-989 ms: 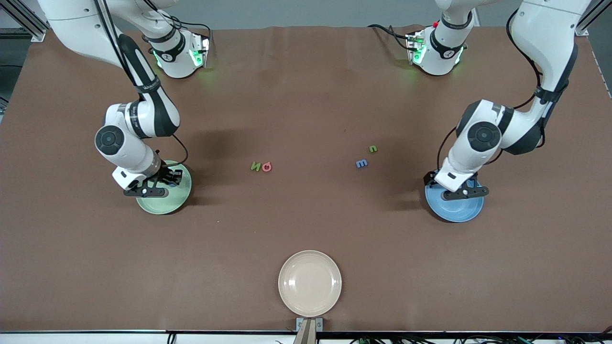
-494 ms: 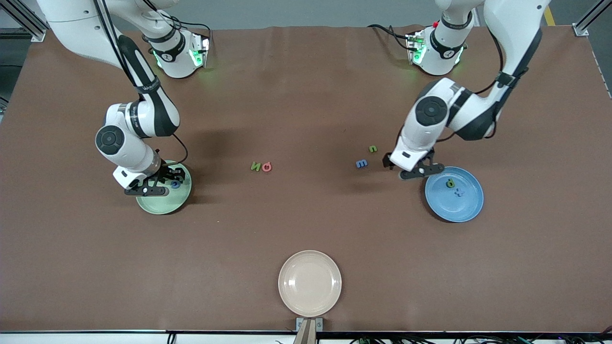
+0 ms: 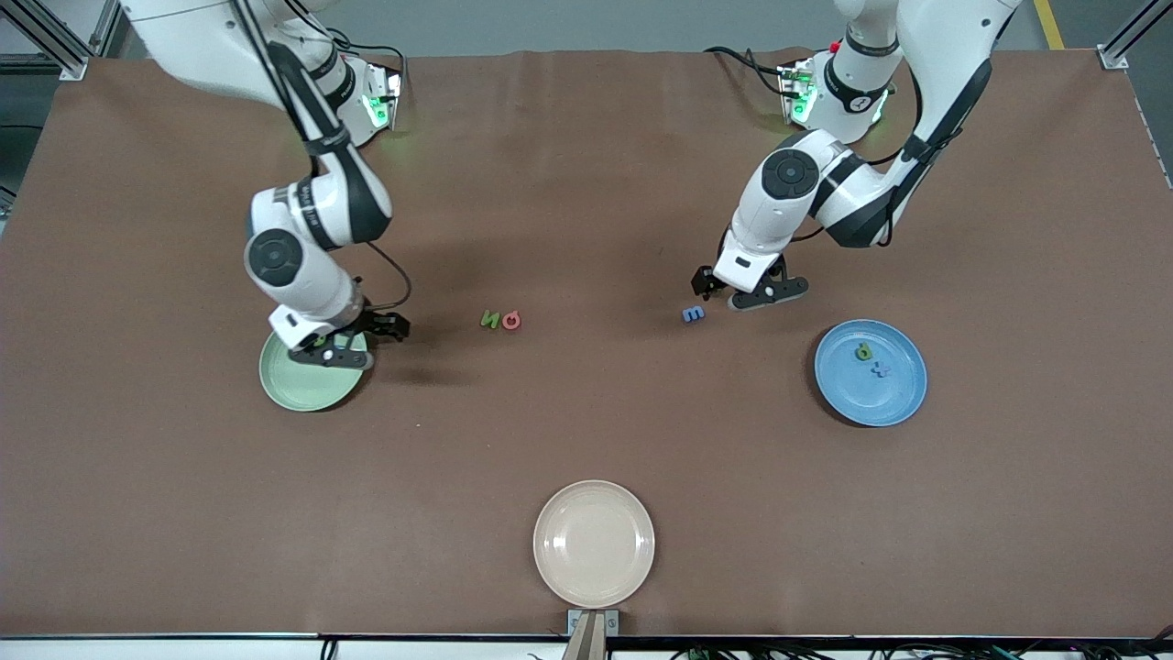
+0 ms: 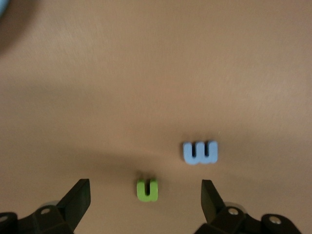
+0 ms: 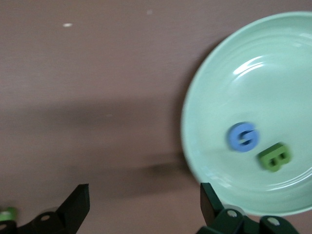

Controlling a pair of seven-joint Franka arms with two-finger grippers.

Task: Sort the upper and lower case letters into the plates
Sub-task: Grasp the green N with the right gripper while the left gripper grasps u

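Green n [image 4: 147, 189] hidden in front view (left fingers [image 4: 80, 197] spread), right gripper [image 5: 144, 204] gaping

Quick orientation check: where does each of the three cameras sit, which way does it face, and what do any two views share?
Front view: high across the table, facing both arm bases; shows both arms, the blue round plate and cream-beige plate.
Left wrist view: looks down past the open left gripper at the small green letter.
Right wrist view: looks down past the open right gripper.
Shared: the pale green round plate, front and right wrist.
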